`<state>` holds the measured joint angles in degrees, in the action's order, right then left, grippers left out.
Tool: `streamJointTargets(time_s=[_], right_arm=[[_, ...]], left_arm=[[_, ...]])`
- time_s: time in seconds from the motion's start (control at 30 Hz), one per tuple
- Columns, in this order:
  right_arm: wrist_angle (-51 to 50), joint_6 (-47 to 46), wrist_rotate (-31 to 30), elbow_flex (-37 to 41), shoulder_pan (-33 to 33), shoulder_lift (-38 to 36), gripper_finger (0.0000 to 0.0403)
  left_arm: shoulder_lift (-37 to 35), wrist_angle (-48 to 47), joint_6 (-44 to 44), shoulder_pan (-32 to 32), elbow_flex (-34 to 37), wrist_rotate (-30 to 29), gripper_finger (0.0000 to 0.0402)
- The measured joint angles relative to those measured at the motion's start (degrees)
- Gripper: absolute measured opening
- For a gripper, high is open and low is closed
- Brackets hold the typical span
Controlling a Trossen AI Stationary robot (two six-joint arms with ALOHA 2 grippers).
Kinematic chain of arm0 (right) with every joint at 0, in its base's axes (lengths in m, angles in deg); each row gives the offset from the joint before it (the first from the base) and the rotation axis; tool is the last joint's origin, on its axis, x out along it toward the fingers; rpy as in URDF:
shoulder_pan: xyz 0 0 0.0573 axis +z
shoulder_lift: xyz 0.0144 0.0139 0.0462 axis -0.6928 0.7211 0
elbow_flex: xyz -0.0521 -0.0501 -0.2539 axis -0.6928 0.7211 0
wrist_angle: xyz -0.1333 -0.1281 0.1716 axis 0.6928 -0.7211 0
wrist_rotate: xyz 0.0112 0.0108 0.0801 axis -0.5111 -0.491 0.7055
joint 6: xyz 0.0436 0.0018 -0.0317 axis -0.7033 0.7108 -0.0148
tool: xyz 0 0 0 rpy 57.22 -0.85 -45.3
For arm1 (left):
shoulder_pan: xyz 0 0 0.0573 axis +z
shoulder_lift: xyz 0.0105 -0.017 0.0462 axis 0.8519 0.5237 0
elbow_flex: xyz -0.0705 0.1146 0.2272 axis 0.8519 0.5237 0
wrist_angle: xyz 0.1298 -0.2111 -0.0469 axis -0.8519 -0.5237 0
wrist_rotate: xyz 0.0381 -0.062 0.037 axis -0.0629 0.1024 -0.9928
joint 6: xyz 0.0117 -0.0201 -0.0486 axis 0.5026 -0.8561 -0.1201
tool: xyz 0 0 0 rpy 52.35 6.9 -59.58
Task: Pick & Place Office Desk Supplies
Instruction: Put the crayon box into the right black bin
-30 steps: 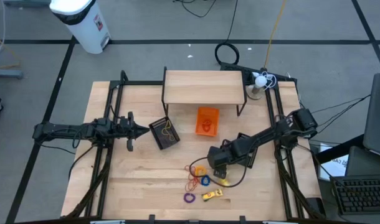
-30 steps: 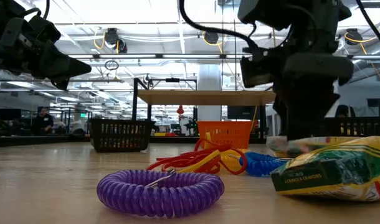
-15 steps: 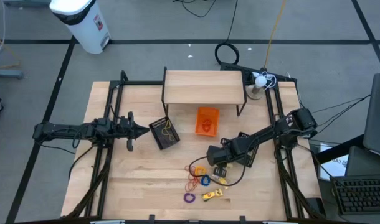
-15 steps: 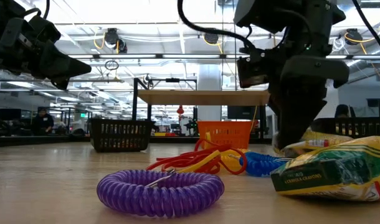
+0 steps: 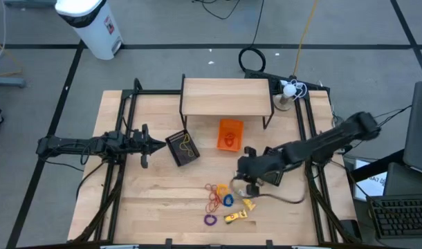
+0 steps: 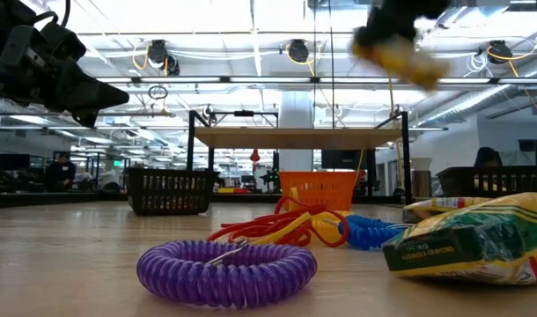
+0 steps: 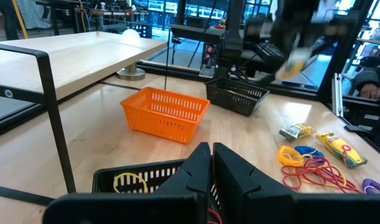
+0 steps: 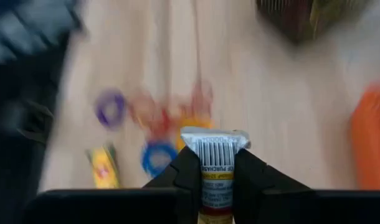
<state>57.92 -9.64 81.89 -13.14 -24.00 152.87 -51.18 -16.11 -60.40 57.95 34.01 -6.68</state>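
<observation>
Lifted clear of the pile, the right claw [image 5: 243, 185] now hangs above the tabletop [image 5: 156, 200], where a second ago it stood low among the supplies with its fingers spread. Its fingers are pinched on a small yellow-and-white packet [image 8: 213, 163], whose barcoded end sticks out between them in the right wrist view. In the low view the packet [image 6: 400, 55] shows as a blurred yellow shape high above the table. One supply is picked, then; placing it is what remains, probably in one of the baskets (which one I cannot tell).

Below the right claw lie the other supplies: the red rubber bands [image 5: 214, 200], a blue ring [image 5: 227, 200], a purple coil ring [image 5: 209, 220] and a yellow crayon box [image 5: 234, 216]. The orange basket [image 5: 230, 134] sits near, between the claw and the wooden shelf; the black basket [image 5: 182, 148] lies farther left.

The left claw [image 5: 160, 144] waits beside the black basket, fingers pressed together on nothing.
</observation>
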Motion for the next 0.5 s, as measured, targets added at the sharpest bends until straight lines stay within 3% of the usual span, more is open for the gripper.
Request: streamJointTargets(time_s=[0.3, 0.5], right_arm=[[12.16, 4.66, -7.03, 15.58, 1.28, -25.76, 0.0058], [17.34, 5.1, -9.82, 29.37, 1.13, -43.41, 0.0038]], left_arm=[[0.0, 0.0, -0.01, 0.0, 0.01, 0.0, 0.0019], [0.0, 0.0, 0.17, 0.0, 0.01, -0.23, 0.0019]])
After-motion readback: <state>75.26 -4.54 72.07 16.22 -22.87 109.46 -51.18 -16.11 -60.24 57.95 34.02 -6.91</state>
